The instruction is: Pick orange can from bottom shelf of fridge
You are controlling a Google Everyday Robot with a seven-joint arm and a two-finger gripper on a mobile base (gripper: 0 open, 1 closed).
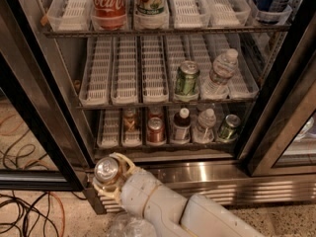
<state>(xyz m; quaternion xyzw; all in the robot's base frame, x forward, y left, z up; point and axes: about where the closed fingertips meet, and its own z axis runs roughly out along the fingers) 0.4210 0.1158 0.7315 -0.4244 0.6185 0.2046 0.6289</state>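
- Your gripper (pixel 110 177) clasps the orange can (pixel 106 168) outside the fridge (pixel 212 174), just in front of its bottom shelf (pixel 109 131).
- Pick looks done; only carrying clear remains.

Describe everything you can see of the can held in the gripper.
The orange can shows mainly its shiny silver top with a pull tab; its side is nearly hidden. It stands roughly upright, top toward the camera, clasped by the cream jaws of the gripper, which wrap its sides. It is outside the fridge, low before the left of its steel base, in front of the bottom shelf. Nothing else seems to touch it.
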